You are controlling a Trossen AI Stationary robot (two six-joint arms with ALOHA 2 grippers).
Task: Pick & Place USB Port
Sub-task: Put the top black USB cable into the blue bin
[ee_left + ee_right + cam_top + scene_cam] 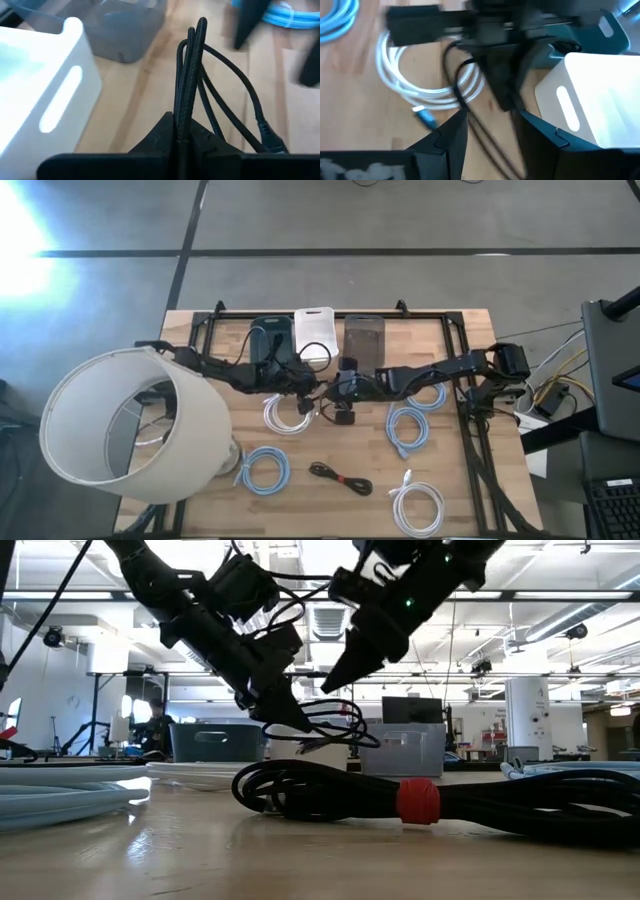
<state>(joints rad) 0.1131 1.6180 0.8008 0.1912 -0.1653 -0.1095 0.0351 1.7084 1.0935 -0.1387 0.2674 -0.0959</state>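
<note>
A black braided USB cable [192, 60], bundled in loops, is up in the air over the table's middle [335, 725]. My left gripper [182, 125] comes in from the table's left [308, 392] and is shut on it. My right gripper [490, 135] reaches in from the right [345, 388] and is open, facing the left gripper. In the right wrist view, black strands [465, 95] run down between its fingers. I cannot tell whether they touch. A white bin [313, 330] stands between a dark teal bin [270, 335] and a clear grey bin [365, 335] at the far side. My left gripper pinches several strands of the black cable's bundle [184, 117] between its two fingers. The loops stick out past the fingertips, and a plug end [267, 142] droops to one side. In the low view the cable hangs lifted clear of the table [330, 730].
A white cable coil [285, 415] lies just below the grippers. Blue coils [265, 470] [408, 425], another white coil [415, 505] and a black cable with a red tie [340, 477] lie toward the near edge. A large white lampshade [130, 425] covers the table's left.
</note>
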